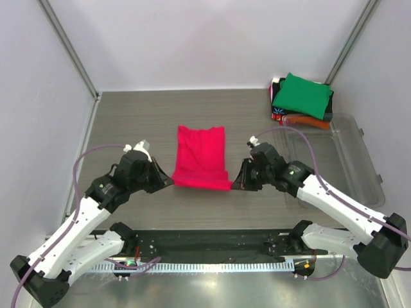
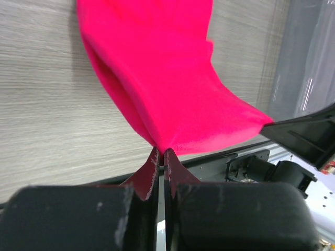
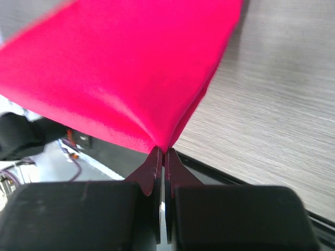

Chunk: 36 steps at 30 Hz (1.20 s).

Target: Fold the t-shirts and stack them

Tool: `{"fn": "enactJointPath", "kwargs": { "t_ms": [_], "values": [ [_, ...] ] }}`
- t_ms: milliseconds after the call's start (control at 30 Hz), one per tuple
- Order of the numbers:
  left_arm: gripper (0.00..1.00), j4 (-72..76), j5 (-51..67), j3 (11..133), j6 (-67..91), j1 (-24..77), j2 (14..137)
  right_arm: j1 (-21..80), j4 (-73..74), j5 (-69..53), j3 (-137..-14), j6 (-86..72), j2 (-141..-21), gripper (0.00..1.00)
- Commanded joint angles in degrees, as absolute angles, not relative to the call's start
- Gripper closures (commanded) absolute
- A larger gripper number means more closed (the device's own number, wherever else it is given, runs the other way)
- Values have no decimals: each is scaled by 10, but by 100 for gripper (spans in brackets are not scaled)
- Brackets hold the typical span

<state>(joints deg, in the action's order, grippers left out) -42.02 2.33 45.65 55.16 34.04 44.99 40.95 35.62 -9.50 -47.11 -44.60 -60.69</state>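
Observation:
The crimson-pink t-shirt (image 1: 201,156) lies folded into a long panel in the middle of the table, its near edge lifted. My left gripper (image 1: 171,182) is shut on its near left corner (image 2: 163,147). My right gripper (image 1: 234,186) is shut on its near right corner (image 3: 163,146). The cloth stretches between the two grippers just above the table. A stack of folded shirts sits at the back right: a green one (image 1: 302,95) on top, an orange one (image 1: 308,120) and a black printed one (image 1: 277,90) showing beneath.
A clear plastic bin (image 1: 347,157) lies at the right, next to the stack. The grey wood-grain table (image 1: 128,122) has white walls around it. A black rail (image 1: 212,247) runs along the near edge between the arm bases.

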Motion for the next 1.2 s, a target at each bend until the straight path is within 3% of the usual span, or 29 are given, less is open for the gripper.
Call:
{"fn": "enactJointPath", "kwargs": {
  "t_ms": [0,333,800,1167],
  "values": [
    [100,-504,-32,518,533,339,460,409,453,-49,-549,-440,-596,99],
    [100,-487,-84,655,475,323,595,337,497,-12,-722,-339,-726,99],
    [100,-424,20,790,437,208,823,241,501,-71,-912,-249,-964,99],
    [99,-424,101,961,410,119,1081,204,556,-101,-1177,-226,-1205,99]
  ]
}}
